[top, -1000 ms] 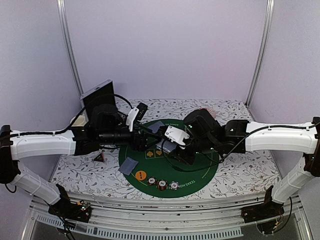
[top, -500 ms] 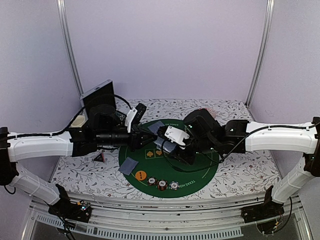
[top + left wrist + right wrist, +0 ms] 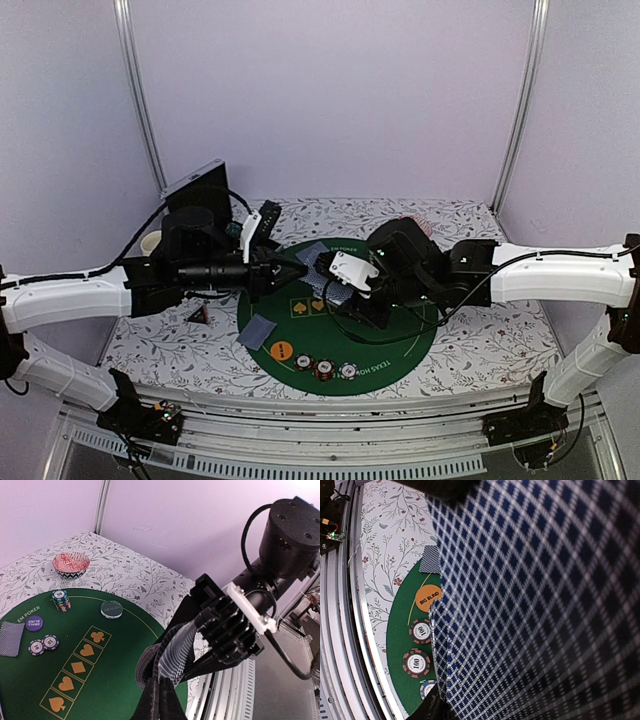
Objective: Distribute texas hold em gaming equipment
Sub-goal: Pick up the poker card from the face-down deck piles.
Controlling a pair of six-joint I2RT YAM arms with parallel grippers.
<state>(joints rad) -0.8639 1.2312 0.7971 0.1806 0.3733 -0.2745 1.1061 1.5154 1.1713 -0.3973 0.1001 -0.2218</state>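
Note:
My right gripper [image 3: 335,292] is shut on a deck of blue-grey-backed playing cards [image 3: 535,605] above the round green mat [image 3: 400,340]; the deck fills the right wrist view. My left gripper [image 3: 160,700] is shut on the edge of the deck's outer card [image 3: 180,652], which bows between us. Single cards lie on the mat at the left [image 3: 257,331] and the far side [image 3: 312,252]. An orange BIG BLIND disc [image 3: 429,599] and three striped chips [image 3: 325,369] sit at the mat's near edge. A purple disc [image 3: 34,623], a dealer disc [image 3: 111,609] and more chips [image 3: 60,600] lie farther off.
A pink patterned dish [image 3: 71,565] stands off the mat at the back. A small dark triangular marker [image 3: 201,314] lies left of the mat. A black box [image 3: 195,195] and a white mug [image 3: 152,243] are at the back left. White walls enclose the table.
My left gripper has gone from open to shut on the card's edge, and the left arm has drawn back slightly to the left. The right arm and deck have stayed put.

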